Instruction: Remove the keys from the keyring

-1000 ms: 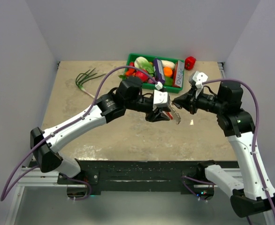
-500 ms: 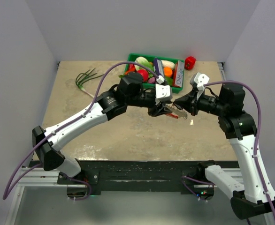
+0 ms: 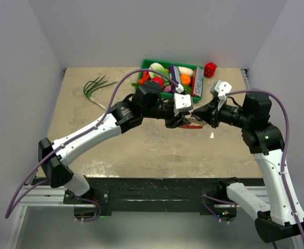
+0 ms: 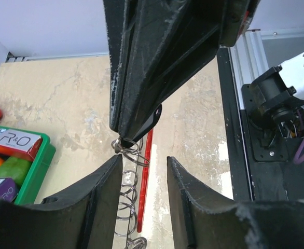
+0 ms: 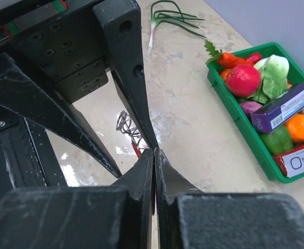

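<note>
The keyring is a thin silvery wire pulled out into a long coil, with the red curved tag beside it. Both lie in the gap between my left gripper's fingers, which stand apart. My right gripper is shut, and its tips pinch the coil's top end. In the top view the two grippers, left and right, meet tip to tip above the table, with the tag just below them. One small silvery piece, possibly a key, lies on the table. Other keys are hidden.
A green bin of toy vegetables and boxes stands at the back, also in the right wrist view. A red toy pepper sits right of it. Green onions lie at the back left.
My left gripper has moved slightly away from me. The right gripper's tips have closed onto the ring's end.
</note>
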### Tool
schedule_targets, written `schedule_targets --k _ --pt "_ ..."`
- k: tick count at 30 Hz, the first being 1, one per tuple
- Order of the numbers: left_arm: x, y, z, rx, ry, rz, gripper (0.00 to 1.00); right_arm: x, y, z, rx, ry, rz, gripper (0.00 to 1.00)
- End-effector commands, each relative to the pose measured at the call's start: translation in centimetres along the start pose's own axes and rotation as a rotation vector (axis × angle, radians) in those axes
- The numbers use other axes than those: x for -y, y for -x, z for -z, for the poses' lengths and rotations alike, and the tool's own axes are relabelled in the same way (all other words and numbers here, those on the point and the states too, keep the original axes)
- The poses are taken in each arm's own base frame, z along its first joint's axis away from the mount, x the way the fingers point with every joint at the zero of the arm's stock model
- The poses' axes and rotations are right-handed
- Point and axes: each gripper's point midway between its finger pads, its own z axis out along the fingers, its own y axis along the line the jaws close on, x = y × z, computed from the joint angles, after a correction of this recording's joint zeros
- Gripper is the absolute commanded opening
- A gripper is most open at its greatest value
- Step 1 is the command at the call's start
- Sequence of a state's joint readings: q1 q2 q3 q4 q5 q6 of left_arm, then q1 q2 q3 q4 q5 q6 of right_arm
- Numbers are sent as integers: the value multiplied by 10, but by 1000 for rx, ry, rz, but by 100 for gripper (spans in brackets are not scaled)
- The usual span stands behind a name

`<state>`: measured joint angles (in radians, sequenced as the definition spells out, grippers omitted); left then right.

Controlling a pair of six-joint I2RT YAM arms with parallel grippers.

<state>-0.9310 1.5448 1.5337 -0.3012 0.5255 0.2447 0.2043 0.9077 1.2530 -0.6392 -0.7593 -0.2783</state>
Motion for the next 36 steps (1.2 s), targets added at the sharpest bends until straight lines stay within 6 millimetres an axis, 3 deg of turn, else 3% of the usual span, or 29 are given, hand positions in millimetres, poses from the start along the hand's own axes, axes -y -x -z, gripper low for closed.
schedule_targets --k 1,19,27,30,36 --pt "-11 20 2 44 61 -18 42 -5 24 8 58 7 57 0" --pt "-14 24 -3 43 77 -14 31 -7 22 9 56 9 58 0" --pt "-15 25 -2 43 84 -13 12 -6 21 9 53 8 59 0" --pt "-16 25 -2 41 88 -14 0 -6 20 9 51 9 59 0" --pt "-14 25 -2 41 83 -18 0 -5 19 10 48 -3 68 0"
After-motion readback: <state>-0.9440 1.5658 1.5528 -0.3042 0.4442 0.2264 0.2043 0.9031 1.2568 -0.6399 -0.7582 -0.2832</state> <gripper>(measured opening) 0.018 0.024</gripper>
